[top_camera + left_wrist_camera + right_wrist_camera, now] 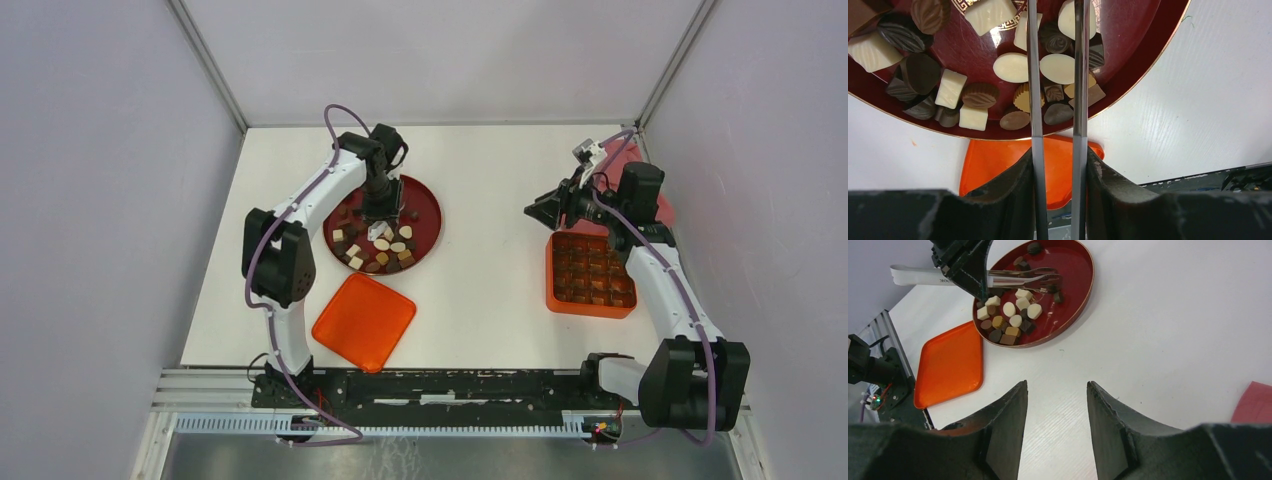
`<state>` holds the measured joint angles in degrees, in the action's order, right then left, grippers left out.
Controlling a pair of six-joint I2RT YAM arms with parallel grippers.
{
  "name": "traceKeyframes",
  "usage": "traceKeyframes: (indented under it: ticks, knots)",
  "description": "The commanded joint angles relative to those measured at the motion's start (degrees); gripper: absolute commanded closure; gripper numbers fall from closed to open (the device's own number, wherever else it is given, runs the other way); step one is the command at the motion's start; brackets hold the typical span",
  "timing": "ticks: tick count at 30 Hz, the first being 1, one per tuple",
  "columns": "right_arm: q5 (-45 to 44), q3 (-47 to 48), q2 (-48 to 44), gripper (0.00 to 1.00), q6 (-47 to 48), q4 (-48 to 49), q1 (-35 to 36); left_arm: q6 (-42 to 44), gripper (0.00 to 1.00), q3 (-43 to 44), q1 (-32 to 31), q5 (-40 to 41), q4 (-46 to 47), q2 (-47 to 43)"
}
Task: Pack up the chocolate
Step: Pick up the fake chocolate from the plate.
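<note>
Top: left gripper (379,205) above plate (432,215); chocolate (385,248) crowds plate's near half.
Left wrist: gripper clamps tongs (1035,75); pcs face every way, cream ovals' long axes crosswise to blades. Risk: smooth oval could squirt out, neighbours get shoved toward plate rim.
Right wrist: right gripper (1057,385) well off plate, jaws apart, holding nothing.

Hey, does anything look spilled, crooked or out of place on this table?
Nothing is spilled: all the chocolate sits on the red plate. Only the orange lid looks off, lying skewed on the table near the plate.
</note>
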<state>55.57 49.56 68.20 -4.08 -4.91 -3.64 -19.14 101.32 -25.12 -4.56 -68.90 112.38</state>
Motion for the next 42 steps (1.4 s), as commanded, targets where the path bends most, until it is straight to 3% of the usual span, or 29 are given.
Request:
traceKeyframes:
  ticks: [1,7,21,28,42]
  knots:
    - [-3.03,2.18,0.36,0.47,6.89,-3.94,-0.23,1.67,0.98,2.39,-0.06,1.28,0.82,-2.11]
    - [-7.08,3.85,1.40,0.48,14.97,-11.43,-0.23,1.18,0.98,0.07,0.09,2.29,2.40,-5.66]
    - [-9.56,4.67,3.42,0.46,18.49,-14.48,-0.23,1.25,0.98,-0.97,0.42,0.51,2.50,-4.08]
    - [-9.60,5.02,4.31,0.46,19.20,-15.28,-0.23,1.53,0.76,-0.14,0.39,1.29,1.76,-3.17]
    - [-9.34,4.84,4.34,0.46,19.37,-15.50,-0.23,1.61,0.69,0.85,0.43,0.86,1.15,-2.20]
